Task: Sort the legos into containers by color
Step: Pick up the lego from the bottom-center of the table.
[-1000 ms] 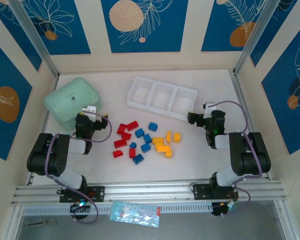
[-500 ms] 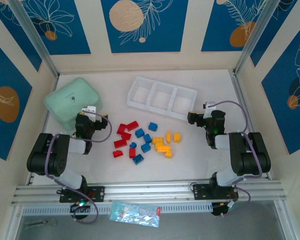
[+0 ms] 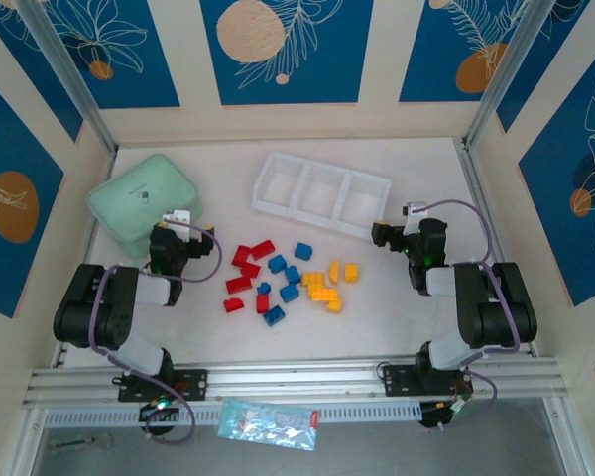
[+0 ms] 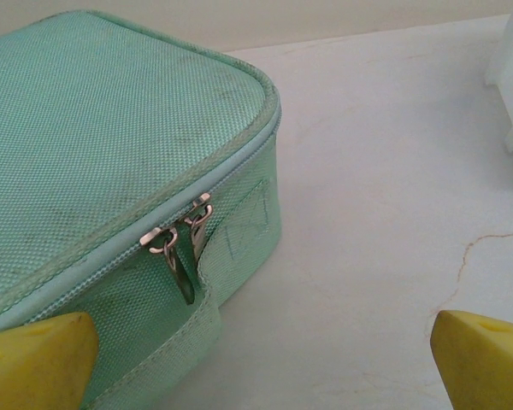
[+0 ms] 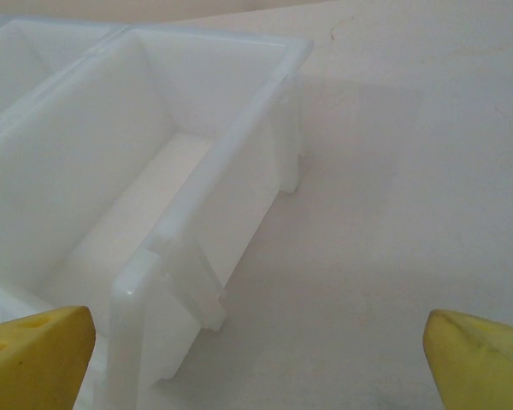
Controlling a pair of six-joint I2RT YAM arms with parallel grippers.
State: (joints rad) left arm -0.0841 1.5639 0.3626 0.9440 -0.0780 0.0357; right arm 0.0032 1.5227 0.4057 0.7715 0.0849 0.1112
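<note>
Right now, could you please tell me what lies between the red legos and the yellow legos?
The blue legos lie scattered between the red legos and the yellow legos, as the top external view shows.

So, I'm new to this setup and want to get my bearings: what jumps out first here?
The bright scatter of red, blue and yellow-orange legos catches the eye first. They lie loose in the middle of the white table, roughly grouped by colour. Just beyond them lies the empty three-compartment tray, and a mint-green case sits at the far left.
</note>
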